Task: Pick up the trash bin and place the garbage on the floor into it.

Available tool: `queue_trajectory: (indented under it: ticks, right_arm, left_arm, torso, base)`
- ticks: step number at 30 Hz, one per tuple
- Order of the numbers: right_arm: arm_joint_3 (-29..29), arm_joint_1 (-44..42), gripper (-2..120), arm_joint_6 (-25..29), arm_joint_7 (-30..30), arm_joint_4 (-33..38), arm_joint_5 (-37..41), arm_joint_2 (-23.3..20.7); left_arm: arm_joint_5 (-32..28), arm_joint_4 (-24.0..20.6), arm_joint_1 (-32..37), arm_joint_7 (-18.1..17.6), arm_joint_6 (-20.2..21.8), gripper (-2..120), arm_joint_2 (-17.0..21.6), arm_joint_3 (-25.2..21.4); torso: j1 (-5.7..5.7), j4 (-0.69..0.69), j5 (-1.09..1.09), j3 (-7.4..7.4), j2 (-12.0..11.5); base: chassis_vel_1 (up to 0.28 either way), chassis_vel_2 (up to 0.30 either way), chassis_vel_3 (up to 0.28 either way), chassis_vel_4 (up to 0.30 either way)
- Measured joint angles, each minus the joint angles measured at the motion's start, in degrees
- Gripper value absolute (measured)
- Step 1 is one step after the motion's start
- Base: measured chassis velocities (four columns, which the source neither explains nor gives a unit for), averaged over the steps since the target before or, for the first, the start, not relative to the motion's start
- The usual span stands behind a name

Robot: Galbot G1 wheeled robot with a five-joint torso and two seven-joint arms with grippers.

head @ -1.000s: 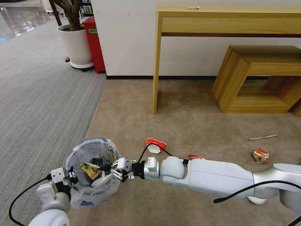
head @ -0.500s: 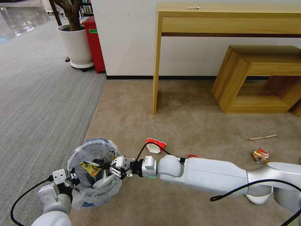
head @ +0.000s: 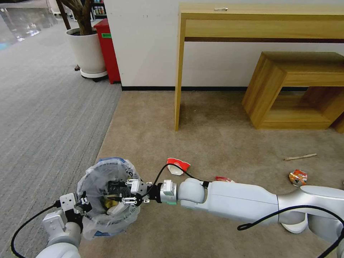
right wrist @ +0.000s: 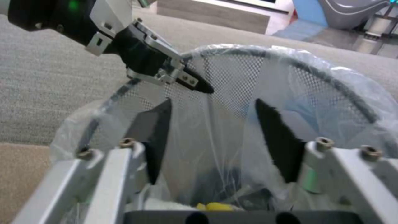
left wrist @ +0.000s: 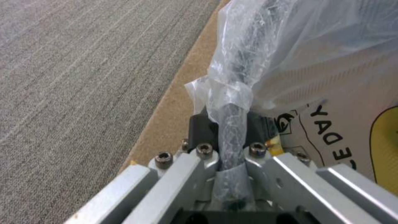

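Note:
The trash bin [head: 89,175], a small mesh bin lined with a crinkled clear bag, hangs at lower left. My left gripper [head: 83,203] is shut on its near rim [left wrist: 232,93]. Over the bin's mouth my right gripper [head: 114,192] stands open, its black fingertips [right wrist: 159,116] spread with nothing between them. A yellow wrapper [head: 108,204] lies down inside the bin. Garbage lies on the tan carpet: a crumpled red and white cup [head: 178,166], a red wrapper [head: 224,178], a crushed orange can [head: 298,177] and a wooden stick [head: 300,157].
A tall wooden desk [head: 178,71] and a low wooden shelf [head: 286,89] stand against the white wall ahead. A red cabinet [head: 107,50] and a white plant pot [head: 86,50] stand at far left on the grey carpet.
My right gripper held a yellow wrapper above the bin; it has opened, and the wrapper has dropped into the bin. The left arm still holds the bin.

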Motion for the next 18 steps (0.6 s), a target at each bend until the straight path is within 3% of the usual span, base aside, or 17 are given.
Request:
queue_trajectory:
  ticks: [11, 18]
  right_arm:
    - [2.1, -0.5, 97, 0.2, 0.6, 2.2, 0.9, -1.7]
    - [7.1, -2.1, 100, -0.4, 2.7, 4.3, 1.3, -3.4]
  left_arm:
    - [0.1, 0.6, -0.1, 0.1, -0.1, 0, 0.2, -0.1]
    - [0.0, 1.3, -0.3, 0.0, -0.3, 0, 0.4, -0.7]
  torso:
    - [0.00, 0.00, 0.00, 0.00, 0.0]
    - [0.00, 0.00, 0.00, 0.00, 0.0]
  base:
    - [0.000, 0.000, 0.000, 0.000]
    - [0.000, 0.000, 0.000, 0.000]
